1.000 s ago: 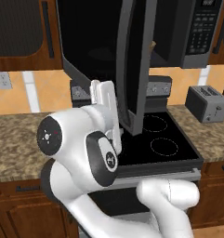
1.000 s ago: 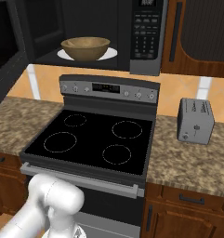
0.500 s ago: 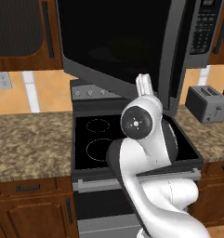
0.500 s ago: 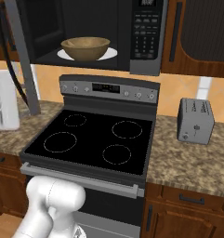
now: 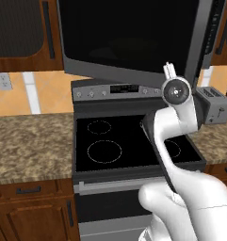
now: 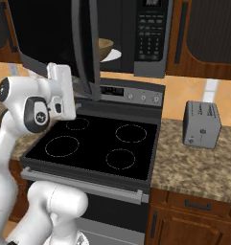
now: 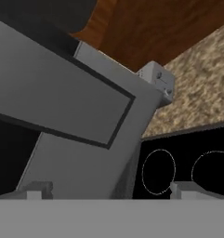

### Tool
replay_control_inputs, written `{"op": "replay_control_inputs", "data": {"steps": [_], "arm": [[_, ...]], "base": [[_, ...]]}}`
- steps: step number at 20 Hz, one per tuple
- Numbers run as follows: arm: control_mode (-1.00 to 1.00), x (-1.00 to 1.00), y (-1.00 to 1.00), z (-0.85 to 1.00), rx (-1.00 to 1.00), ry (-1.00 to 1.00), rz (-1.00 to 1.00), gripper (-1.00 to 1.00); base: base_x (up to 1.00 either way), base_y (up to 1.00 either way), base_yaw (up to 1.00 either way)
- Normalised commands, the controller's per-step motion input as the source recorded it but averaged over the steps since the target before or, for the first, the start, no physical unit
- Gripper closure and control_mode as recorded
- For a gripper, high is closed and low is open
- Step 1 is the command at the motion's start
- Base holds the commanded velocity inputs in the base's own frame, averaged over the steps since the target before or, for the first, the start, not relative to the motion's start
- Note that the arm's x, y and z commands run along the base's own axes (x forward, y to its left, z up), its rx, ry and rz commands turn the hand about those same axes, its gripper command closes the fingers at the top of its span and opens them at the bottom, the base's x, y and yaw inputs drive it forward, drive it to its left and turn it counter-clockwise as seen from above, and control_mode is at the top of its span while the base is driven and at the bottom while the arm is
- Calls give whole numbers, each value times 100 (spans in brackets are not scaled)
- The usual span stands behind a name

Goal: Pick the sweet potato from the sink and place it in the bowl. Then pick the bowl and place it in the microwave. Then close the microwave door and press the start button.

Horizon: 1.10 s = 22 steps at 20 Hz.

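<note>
A: Nearest, what does the hand view give?
B: The gripper [image 7: 108, 190] with jaws wide apart, empty, against the microwave door [image 7: 76, 116]; the toaster [image 7: 156, 82] beyond.
A: And the right base view?
B: The raised arm pressing that half-shut door [image 6: 86, 43]; the bowl [image 6: 105, 48] sits inside the microwave [image 6: 145, 33].

No text can be read. The microwave [image 6: 136, 33] keypad [image 6: 152, 38] shows rows of pale button marks, and the stove [image 6: 98, 143] control strip [image 6: 129, 93] has a small display, all too blurred to make out.
</note>
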Motion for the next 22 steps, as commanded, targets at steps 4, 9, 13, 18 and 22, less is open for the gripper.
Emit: {"op": "replay_control_inputs", "data": {"steps": [4, 9, 13, 18, 22], "arm": [[-100, 100, -82, 32, 6, 23, -5, -100], [-100, 100, -63, 37, 7, 19, 0, -100], [-100, 100, -15, 0, 0, 4, 0, -100], [-100, 93, -3, -19, -5, -1, 5, -100], [-100, 89, -9, -28, -5, -3, 10, -100]], "base": [[0, 0, 0], [0, 0, 0], [0, 0, 0], [0, 0, 0], [0, 0, 0]]}}
